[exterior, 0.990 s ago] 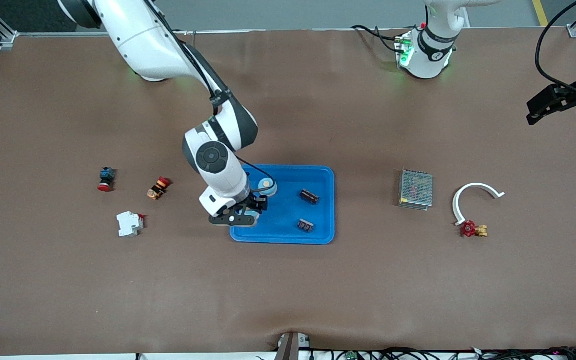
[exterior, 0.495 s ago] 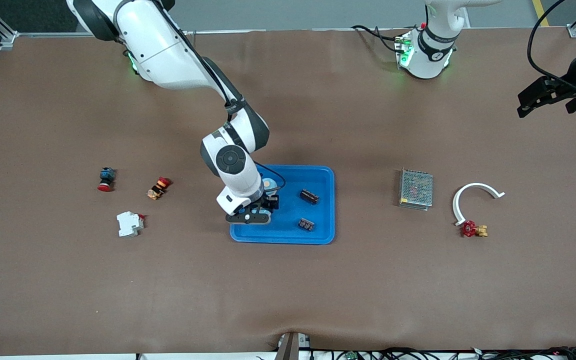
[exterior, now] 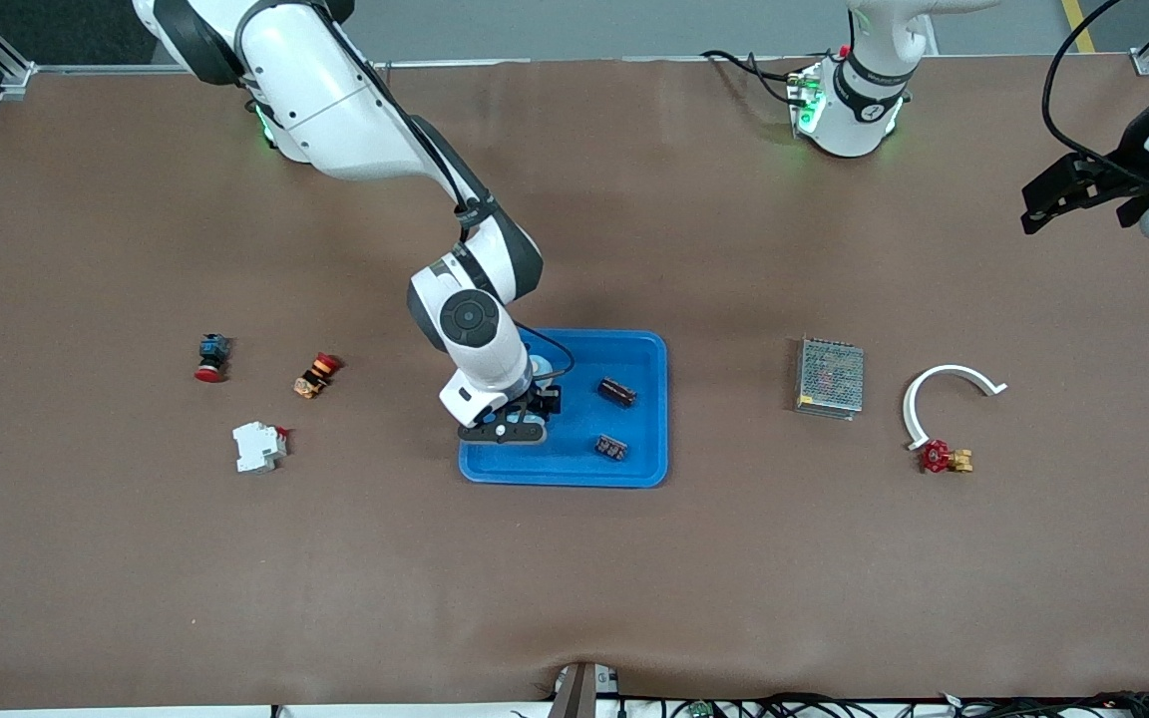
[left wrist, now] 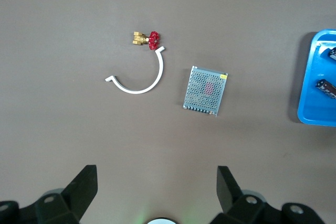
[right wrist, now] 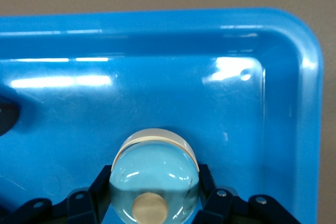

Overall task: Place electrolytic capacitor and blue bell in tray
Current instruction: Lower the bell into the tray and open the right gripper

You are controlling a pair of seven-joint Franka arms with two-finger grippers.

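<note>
Since a second ago my right gripper has slid from the tray's rim at the right arm's end to a spot over the tray floor, carrying the blue bell with it. My fingers are pinched on the bell's pale blue dome, which sits low over the tray's inside near a rounded corner. Two electrolytic capacitors lie in the tray toward the left arm's end, apart from each other. My left gripper has drifted slightly and waits high over bare table, jaws spread wide, toward the left arm's end from the tray.
</note>
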